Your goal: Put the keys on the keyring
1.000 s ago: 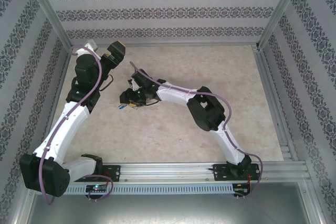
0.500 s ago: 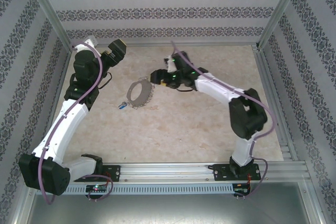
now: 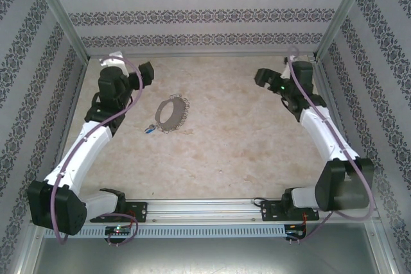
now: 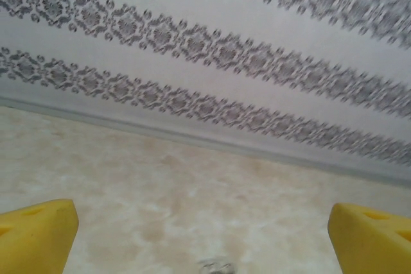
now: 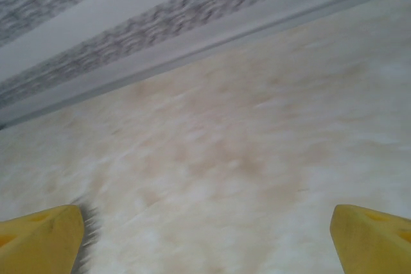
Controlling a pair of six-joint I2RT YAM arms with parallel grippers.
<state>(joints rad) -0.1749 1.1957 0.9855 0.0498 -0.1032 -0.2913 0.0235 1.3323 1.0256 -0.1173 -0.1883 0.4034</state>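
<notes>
Top external view: the keyring (image 3: pixel 172 115) lies flat on the table (image 3: pixel 244 152) toward its far-left corner, with the key (image 3: pixel 149 130) just beside its near-left rim. My left gripper (image 3: pixel 145 72) hangs near the far-left corner, my right gripper (image 3: pixel 262 77) near the far-right. Both sets of jaws are spread wide, grasping nothing.

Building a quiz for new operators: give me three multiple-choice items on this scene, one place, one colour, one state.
1. Seen from above, where is the key relative to the keyring? A) just lower-left of it B) inside the loop C) far right of it
2. The key's head is: A) red B) blue C) green
3. The right gripper is: A) shut on the key B) shut, empty C) open
A: it lies by the loop's lower-left edge. B: the head shows blue. C: its jaws stand wide apart.
</notes>
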